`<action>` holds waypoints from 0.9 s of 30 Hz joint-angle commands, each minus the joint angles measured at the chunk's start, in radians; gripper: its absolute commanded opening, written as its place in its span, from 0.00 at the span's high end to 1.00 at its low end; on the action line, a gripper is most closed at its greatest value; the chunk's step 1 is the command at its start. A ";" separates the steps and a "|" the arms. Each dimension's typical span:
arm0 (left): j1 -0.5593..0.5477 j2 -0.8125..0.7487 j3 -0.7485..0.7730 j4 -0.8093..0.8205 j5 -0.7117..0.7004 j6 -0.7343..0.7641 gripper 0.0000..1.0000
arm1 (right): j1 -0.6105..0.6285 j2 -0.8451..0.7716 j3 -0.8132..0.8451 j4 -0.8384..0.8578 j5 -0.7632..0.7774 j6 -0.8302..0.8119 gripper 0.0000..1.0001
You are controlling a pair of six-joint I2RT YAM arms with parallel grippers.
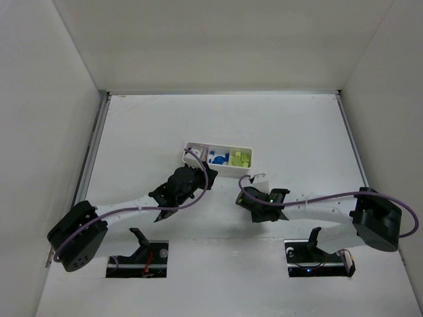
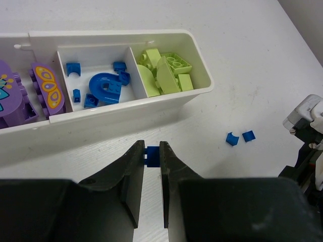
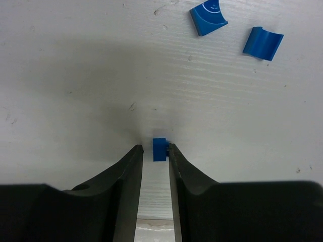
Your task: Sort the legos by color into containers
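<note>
The white tray (image 2: 151, 103) lies just ahead of my left gripper (image 2: 151, 156), which is shut on a tiny blue lego (image 2: 151, 154) and holds it short of the tray's near wall. The tray holds purple legos (image 2: 20, 96) on the left, blue ones (image 2: 103, 86) in the middle and yellow-green ones (image 2: 164, 73) on the right. My right gripper (image 3: 155, 150) is low over the table with its jaws narrowly open around another tiny blue lego (image 3: 159, 149). That lego touches the right finger, with a gap at the left one. In the top view the tray (image 1: 192, 146), left gripper (image 1: 197, 173) and right gripper (image 1: 244, 197) all show.
Two loose blue pieces (image 3: 209, 19) (image 3: 263, 43) lie on the table ahead of my right gripper; they also show in the left wrist view (image 2: 232, 138) (image 2: 248, 135). The right arm's wrist (image 2: 308, 121) sits at that view's right edge. White walls enclose the table.
</note>
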 commanded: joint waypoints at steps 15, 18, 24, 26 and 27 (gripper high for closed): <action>0.013 -0.019 0.010 0.050 -0.007 -0.015 0.86 | 0.019 -0.065 0.041 0.036 0.050 0.006 0.85; 0.020 -0.014 0.029 0.027 -0.040 -0.033 0.86 | 0.019 -0.109 0.054 0.070 0.056 -0.020 0.86; 0.026 0.058 0.118 -0.023 -0.100 -0.047 0.86 | 0.015 -0.171 0.037 0.186 0.055 -0.060 0.86; 0.032 0.117 0.164 -0.025 -0.110 -0.038 0.85 | 0.015 -0.177 0.034 0.226 0.052 -0.074 0.86; 0.039 0.150 0.188 -0.025 -0.111 -0.035 0.85 | 0.015 -0.177 0.034 0.249 0.052 -0.085 0.86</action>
